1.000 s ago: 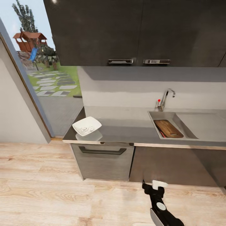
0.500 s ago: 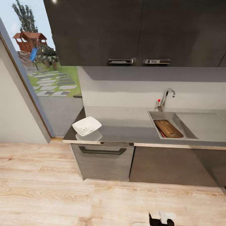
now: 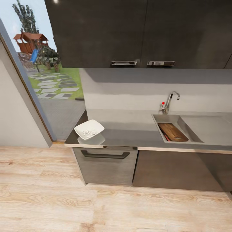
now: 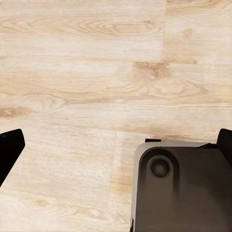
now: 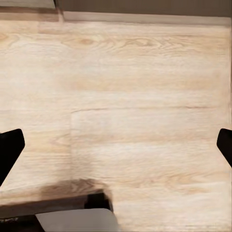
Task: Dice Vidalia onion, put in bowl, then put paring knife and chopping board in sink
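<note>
1. Your right arm showed low in the head view a second ago, near the bottom over the floor. Half a second ago only its tip was there, and now it is gone from that picture. The camera itself has not moved.
2. In the left wrist view the left gripper (image 4: 116, 145) is spread wide, with one dark fingertip at each side edge and nothing between them. It points down at the pale wooden plank floor (image 4: 87, 72), above a dark rounded part of the robot (image 4: 181, 188).
3. The right gripper (image 5: 116, 145) is spread wide in the same way and empty, also over the floor.
4. The dark brown wooden chopping board (image 3: 173, 131) lies inside the grey rectangular sink (image 3: 158, 118), on the right part of the long grey metallic worktop (image 3: 129, 132).
5. A thin reddish strip just left of the board is probably the small paring knife (image 3: 165, 137); it is too small to be sure.
6. The white glossy squarish bowl (image 3: 89, 129) stands at the left near corner of the worktop, with small pale pieces inside it.
7. I judge that the task is finished, and lowering the arms is only tidying.
</note>
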Robot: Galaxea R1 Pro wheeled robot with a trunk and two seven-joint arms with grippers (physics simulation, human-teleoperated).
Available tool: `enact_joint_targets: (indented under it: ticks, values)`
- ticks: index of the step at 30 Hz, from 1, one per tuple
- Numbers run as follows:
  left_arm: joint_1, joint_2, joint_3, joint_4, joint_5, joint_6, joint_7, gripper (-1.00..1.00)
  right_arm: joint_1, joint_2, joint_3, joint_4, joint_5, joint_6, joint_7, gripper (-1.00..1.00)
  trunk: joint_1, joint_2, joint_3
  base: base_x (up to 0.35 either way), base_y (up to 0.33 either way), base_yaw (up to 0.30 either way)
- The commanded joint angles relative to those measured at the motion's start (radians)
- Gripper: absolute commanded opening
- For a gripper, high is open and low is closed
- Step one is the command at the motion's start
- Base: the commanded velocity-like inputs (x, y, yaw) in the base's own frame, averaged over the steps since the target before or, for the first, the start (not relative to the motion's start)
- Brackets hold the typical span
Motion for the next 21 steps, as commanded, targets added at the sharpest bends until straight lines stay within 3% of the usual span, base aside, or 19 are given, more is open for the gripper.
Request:
enact_joint_targets:
  ticks: [1, 7, 15, 17, 21]
  values:
    - [0.0, 0.002, -0.008, -0.002, 0.005, 0.0, 0.009, 1.0, 0.013, -0.005, 0.01, 0.0, -0.005, 0.002, -0.004, 1.0, 0.001, -0.002, -0.002, 0.0, 0.0, 0.0]
    - [-0.002, 0.002, -0.006, -0.003, 0.008, 0.002, 0.012, 1.0, 0.142, -0.039, 0.009, 0.0, -0.005, 0.006, -0.001, 1.0, 0.001, -0.002, -0.002, 0.0, 0.0, 0.0]
    - [-0.004, 0.002, -0.006, -0.006, 0.009, 0.014, 0.014, 1.0, 0.289, -0.043, 0.01, 0.0, -0.002, 0.007, 0.072, 1.0, 0.001, -0.002, -0.002, 0.0, 0.0, 0.0]
    - [-0.005, 0.002, -0.006, -0.006, 0.01, 0.06, 0.013, 1.0, 0.316, -0.043, 0.011, 0.0, 0.0, 0.008, 0.082, 1.0, 0.001, -0.002, -0.002, 0.0, 0.0, 0.0]
    - [-0.006, 0.002, -0.006, -0.001, 0.01, 0.286, 0.014, 1.0, 0.333, -0.049, 0.01, 0.0, 0.0, 0.042, 0.087, 1.0, 0.001, -0.002, -0.002, 0.0, 0.0, 0.0]
